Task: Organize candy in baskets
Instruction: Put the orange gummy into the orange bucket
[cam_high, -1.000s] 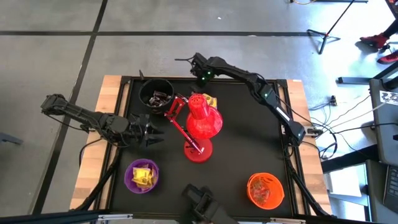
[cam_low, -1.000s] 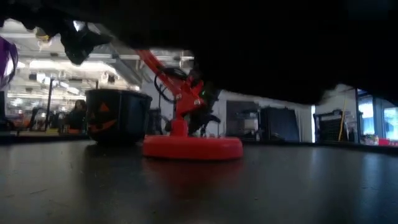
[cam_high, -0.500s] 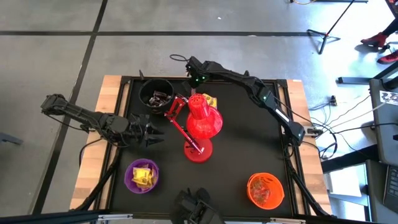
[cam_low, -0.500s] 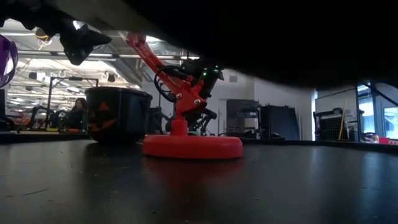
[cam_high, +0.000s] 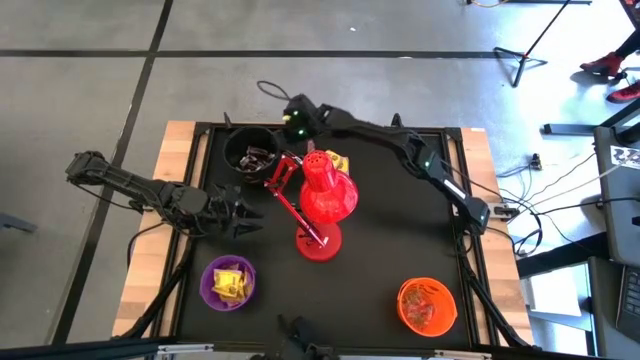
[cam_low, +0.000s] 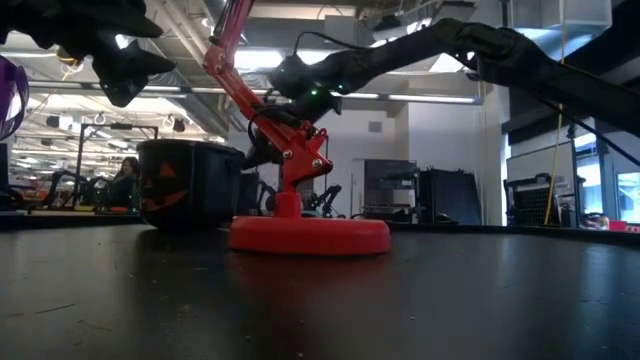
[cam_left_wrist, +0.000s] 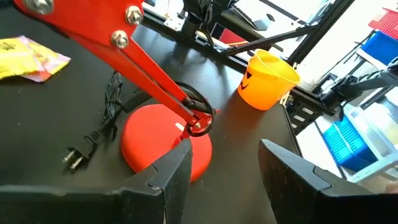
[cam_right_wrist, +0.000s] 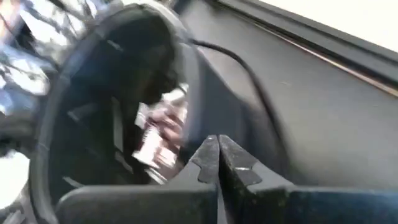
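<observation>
The candy is mostly sorted already: dark and silvery pieces lie in the black bucket (cam_high: 251, 152) at the far left of the table, yellow ones in the purple bucket (cam_high: 229, 282) at the near left, and more sit in the orange bucket (cam_high: 428, 305) at the near right. One yellow candy (cam_high: 336, 161) lies loose on the mat just behind the head of the red desk lamp (cam_high: 322, 200), which stands in the middle with its cord and plug trailing on the table.

The right gripper (cam_right_wrist: 217, 155) hangs beside the black bucket's far rim with its fingers pressed together; whether they pinch anything I cannot tell, for nothing shows between the tips. The left gripper (cam_high: 243, 214) waits low between the black and purple buckets, fingers apart and holding nothing, pointed at the lamp's base.

The main risk is the lamp. Reaching for the loose yellow candy means working close behind its head and folded arm, so the right arm could knock the lamp or snag its cord. A candy dropped beside the rim would land outside the bucket.
</observation>
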